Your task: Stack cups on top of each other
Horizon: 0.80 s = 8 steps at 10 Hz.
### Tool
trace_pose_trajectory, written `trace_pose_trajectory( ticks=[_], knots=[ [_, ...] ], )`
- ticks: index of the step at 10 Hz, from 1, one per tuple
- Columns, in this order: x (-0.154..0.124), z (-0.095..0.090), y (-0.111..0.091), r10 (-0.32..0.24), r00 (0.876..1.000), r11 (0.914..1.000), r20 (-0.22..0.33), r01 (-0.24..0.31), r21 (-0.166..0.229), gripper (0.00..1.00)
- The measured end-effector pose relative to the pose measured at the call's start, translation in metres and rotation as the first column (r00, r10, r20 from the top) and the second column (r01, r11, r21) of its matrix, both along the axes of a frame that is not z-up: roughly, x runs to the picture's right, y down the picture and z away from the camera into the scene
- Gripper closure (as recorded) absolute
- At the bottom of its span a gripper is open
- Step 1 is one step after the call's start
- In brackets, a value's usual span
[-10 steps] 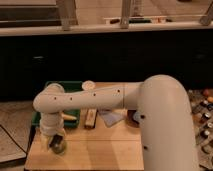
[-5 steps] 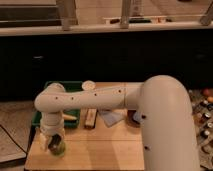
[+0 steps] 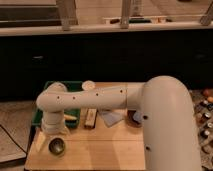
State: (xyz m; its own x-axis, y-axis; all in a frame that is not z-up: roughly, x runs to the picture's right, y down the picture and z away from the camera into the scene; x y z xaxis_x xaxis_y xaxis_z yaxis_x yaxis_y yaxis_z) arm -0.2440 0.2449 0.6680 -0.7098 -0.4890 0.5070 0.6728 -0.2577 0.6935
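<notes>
At the 9 o'clock edge of the wooden table [image 3: 110,145] a pale yellowish finger of the open gripper hangs just beside the work spot. Next to it, at about 8 o'clock on the tabletop, stands a small round cup [image 3: 56,147] with a dark grey hollow and a lighter rim. Whether the second cup is nested with it cannot be made out. The gripper [image 3: 55,138] hangs directly over this cup, at its 12 o'clock and very close to its rim. The gripper is spread, not closed or pinching the cup. At the table's 10 o'clock corner sits a green tray [image 3: 52,86], partly covered by the white arm [image 3: 85,98], which reaches across from the robot's bulky body at 3 o'clock and bends downward over the tray's front edge. At 12 o'clock, near the far edge, is a small white round object [image 3: 88,85]. Near the table's centre a dark oblong block [image 3: 90,119] lies just right of the tray, then a pale sheet [image 3: 113,118], then a dark brown bowl [image 3: 134,117] tucked against the robot's body.
</notes>
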Motion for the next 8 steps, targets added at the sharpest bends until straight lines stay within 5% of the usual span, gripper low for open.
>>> trace_pose_trajectory(
  ticks=[8],
  knots=[
    [0.0013,0.0013,-0.0084,-0.004,1.0,1.0,-0.007,0.004,0.002,0.2]
  ],
)
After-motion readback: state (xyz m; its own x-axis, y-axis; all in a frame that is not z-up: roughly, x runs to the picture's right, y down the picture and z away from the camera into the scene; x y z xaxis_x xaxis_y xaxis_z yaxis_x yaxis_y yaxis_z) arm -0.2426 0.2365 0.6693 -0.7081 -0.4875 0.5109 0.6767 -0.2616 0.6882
